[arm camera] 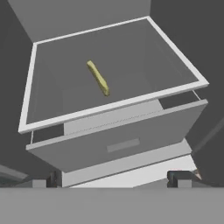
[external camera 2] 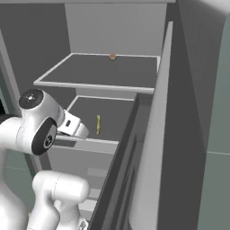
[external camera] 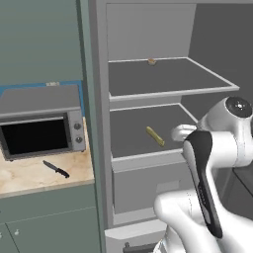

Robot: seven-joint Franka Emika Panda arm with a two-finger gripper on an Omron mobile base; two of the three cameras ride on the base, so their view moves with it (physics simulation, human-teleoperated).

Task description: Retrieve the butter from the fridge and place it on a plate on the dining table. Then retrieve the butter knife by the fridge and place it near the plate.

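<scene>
Hand view: butter [arm camera: 98, 78] slim yellow stick | shelf [arm camera: 131, 65] flat, seemingly matte grey

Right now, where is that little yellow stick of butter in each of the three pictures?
Left base view: the butter lies on the fridge's lower shelf, right of centre.
Right base view: on the same shelf, left of centre, just right of the white arm.
Hand view: upper middle, lying slantwise on the shelf above the drawer.
Shared landmark: the lower shelf's pale front edge.
</scene>
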